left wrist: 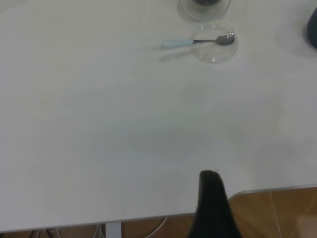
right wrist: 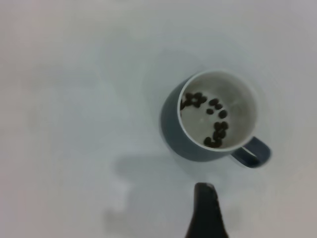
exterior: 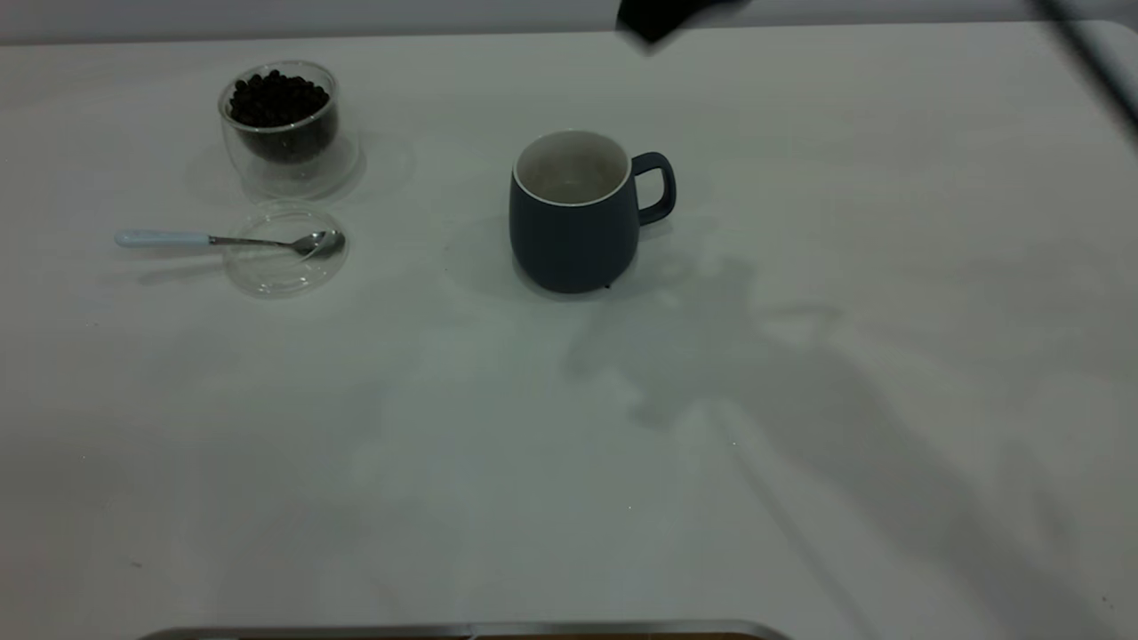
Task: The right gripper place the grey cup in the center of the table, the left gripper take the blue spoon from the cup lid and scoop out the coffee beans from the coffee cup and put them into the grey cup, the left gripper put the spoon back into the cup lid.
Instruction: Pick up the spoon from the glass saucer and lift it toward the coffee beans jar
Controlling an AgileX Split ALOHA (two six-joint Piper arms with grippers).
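Evidently little remained to do: the blue spoon (exterior: 213, 240) lay with its metal bowl in the clear cup lid (exterior: 283, 267) and its pale handle pointing left over the rim, just near of the glass coffee cup (exterior: 280, 124) heaped with dark coffee beans (exterior: 276, 98) at the far left, so the sound course was to leave it and draw the left gripper (left wrist: 212, 208), parked off the near edge of the table (exterior: 569, 462) with its finger spacing impossible to tell, no closer. Further right, the grey cup (exterior: 573, 213) stood upright near the table's centre, slate-blue with a white rim and interior, handle to the right, a scatter of beans on its floor, while the right gripper (right wrist: 205, 210) hung above it clear of the rim, its spread likewise impossible to tell.
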